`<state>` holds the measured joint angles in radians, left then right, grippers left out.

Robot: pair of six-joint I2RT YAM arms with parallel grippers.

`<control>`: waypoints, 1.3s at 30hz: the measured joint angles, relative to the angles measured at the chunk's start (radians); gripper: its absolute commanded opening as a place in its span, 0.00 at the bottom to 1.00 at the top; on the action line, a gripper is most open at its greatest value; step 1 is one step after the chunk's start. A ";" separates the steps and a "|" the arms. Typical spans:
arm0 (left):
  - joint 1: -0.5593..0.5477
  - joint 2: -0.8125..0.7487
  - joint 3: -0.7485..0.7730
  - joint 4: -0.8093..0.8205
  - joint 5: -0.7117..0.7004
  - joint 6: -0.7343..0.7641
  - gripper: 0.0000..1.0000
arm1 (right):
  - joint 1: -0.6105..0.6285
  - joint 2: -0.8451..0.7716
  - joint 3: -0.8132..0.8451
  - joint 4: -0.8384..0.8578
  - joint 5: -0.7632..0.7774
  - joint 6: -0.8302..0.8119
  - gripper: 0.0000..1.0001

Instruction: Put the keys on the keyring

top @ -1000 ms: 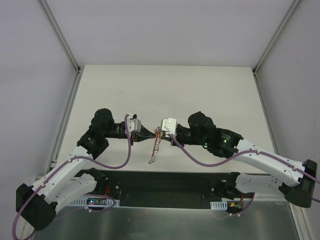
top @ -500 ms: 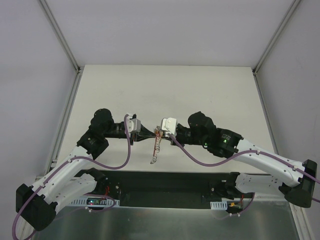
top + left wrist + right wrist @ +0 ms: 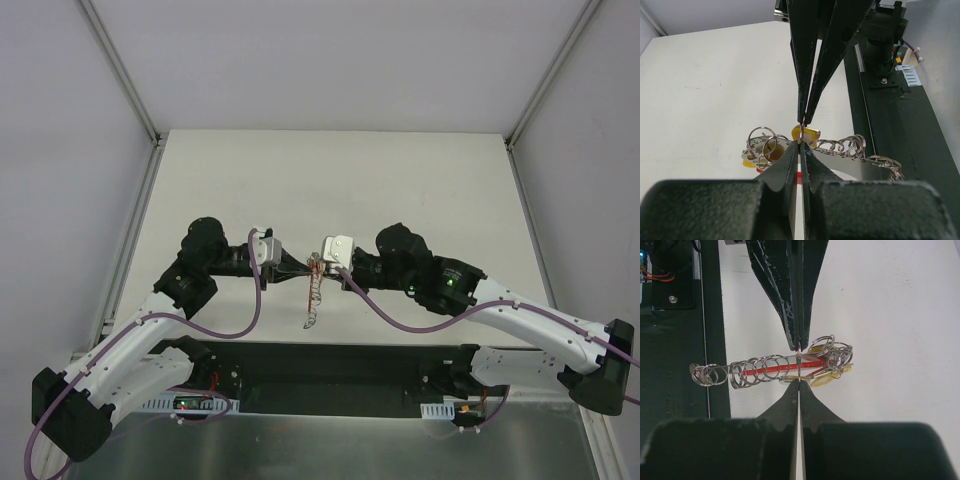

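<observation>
The keyring (image 3: 312,295) is a bunch of silver rings and chain with a red band (image 3: 775,369), held in the air between my two grippers. My left gripper (image 3: 305,267) and right gripper (image 3: 321,270) meet tip to tip, each shut on the same thin silver ring (image 3: 799,361) from opposite sides. In the left wrist view my left gripper (image 3: 800,144) pinches the ring edge-on, just under a yellow key head (image 3: 805,133). In the right wrist view my right gripper (image 3: 799,382) grips it, with yellow-headed keys (image 3: 823,380) among the clustered rings (image 3: 837,355). The chain end (image 3: 310,322) hangs down.
A black base rail (image 3: 340,365) runs along the near table edge under the hanging chain. The white table (image 3: 330,180) extends behind, bounded by metal frame posts (image 3: 130,100) and white walls.
The hanging end of the chain has swung slightly to the right. Both arms have stayed nearly still, holding the same ring.
</observation>
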<state>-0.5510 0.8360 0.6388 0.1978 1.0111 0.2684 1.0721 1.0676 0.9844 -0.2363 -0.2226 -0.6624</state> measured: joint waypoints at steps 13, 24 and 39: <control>0.000 0.000 0.000 0.000 0.000 0.000 0.00 | 0.000 0.000 0.000 0.000 -0.003 0.000 0.01; -0.006 0.006 0.000 0.000 0.001 0.000 0.00 | 0.000 0.000 0.000 -0.006 -0.006 0.005 0.01; -0.017 0.029 0.000 0.003 0.001 -0.017 0.00 | 0.000 0.000 0.000 -0.023 -0.006 0.015 0.01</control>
<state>-0.5682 0.8646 0.6388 0.2005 1.0119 0.2516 1.0721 1.0679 0.9844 -0.2596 -0.2287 -0.6472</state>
